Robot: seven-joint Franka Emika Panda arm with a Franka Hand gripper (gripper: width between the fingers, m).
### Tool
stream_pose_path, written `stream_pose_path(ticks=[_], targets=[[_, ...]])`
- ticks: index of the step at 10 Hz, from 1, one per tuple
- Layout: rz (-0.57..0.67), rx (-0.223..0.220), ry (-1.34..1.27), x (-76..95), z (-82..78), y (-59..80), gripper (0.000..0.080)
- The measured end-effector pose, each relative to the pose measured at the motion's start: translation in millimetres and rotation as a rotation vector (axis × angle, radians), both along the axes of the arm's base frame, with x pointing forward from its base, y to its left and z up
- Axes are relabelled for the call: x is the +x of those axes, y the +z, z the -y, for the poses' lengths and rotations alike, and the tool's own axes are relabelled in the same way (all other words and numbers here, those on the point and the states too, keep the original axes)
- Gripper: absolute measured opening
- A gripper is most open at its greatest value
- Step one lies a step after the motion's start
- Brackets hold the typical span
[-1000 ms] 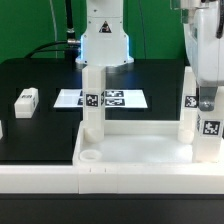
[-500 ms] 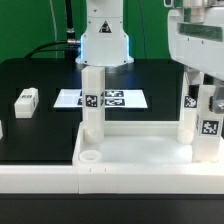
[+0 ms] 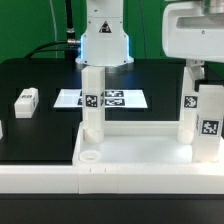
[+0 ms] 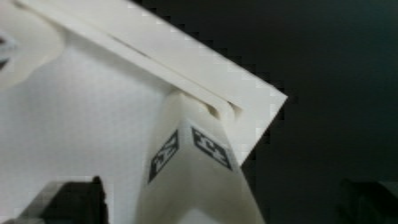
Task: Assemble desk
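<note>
The white desk tabletop lies upside down at the front, rim up. Three white legs with square markers stand in its corner sockets: the back one on the exterior view's left, the back one on its right and the front right one. The front left socket holds nothing. My gripper hangs open around the top of the front right leg, not touching it. In the wrist view the gripper is wide open, its dark fingertips on either side of that leg, well apart from it.
A loose white leg lies on the black table at the exterior view's left. The marker board lies behind the tabletop. The arm's base stands at the back. A long white rail runs along the front.
My gripper has opened and risen slightly, still around the top of the front right leg. The leg stays standing in its socket.
</note>
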State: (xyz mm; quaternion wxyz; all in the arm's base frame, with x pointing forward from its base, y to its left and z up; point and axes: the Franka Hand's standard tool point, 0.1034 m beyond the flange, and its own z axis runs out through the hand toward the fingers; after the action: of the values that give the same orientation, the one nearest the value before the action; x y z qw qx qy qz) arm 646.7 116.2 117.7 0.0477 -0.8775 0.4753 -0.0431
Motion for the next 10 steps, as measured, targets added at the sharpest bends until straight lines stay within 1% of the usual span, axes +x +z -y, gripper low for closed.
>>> stream_pose_path(ticks=[1, 2, 3, 4, 5, 8, 9, 10], targets=[[0.005, -0.023, 0.124, 0.9, 0.7, 1.0, 0.0649], [0.017, -0.062, 0.324, 5.0, 3.7, 4.6, 0.0649], [0.025, -0.087, 0.473, 7.6, 9.0, 5.4, 0.0649], [0.032, -0.110, 0.627, 9.1, 14.6, 2.6, 0.0649], [0.034, -0.121, 0.691, 9.4, 17.4, 0.3, 0.0649], [0.033, -0.126, 0.698, 9.5, 18.1, 0.4, 0.0649], [0.032, -0.122, 0.664, 9.5, 18.1, 0.3, 0.0516], [0.032, -0.120, 0.651, 9.5, 18.1, 0.3, 0.0366]])
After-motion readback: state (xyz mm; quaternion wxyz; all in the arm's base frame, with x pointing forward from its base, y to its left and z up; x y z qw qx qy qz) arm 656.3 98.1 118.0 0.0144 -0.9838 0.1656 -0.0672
